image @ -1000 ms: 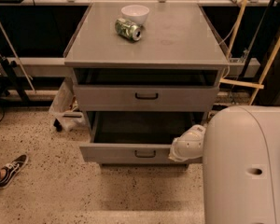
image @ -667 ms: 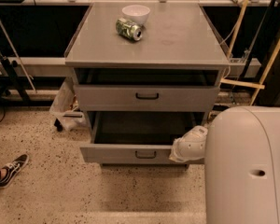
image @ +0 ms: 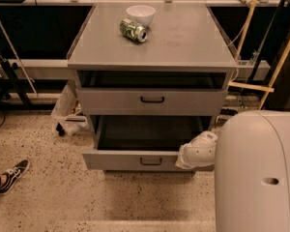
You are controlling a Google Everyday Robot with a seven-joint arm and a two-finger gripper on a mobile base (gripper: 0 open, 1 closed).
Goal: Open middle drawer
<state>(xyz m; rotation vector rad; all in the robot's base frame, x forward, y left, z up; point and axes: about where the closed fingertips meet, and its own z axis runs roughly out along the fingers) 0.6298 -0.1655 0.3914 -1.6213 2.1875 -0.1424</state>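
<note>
The middle drawer is a grey flat-fronted drawer with a small black bar handle. It stands pulled out from the grey cabinet, and its dark inside shows. My gripper is the white arm end at the right end of this drawer's front, right of the handle. My large white arm housing fills the lower right. A wider grey drawer above it, with its own black handle, sits further in. Any drawer below is hidden.
A white bowl and a green can lying on its side rest on the cabinet top. A person's black shoe is on the speckled floor at the left. Wooden poles and cables stand at the right.
</note>
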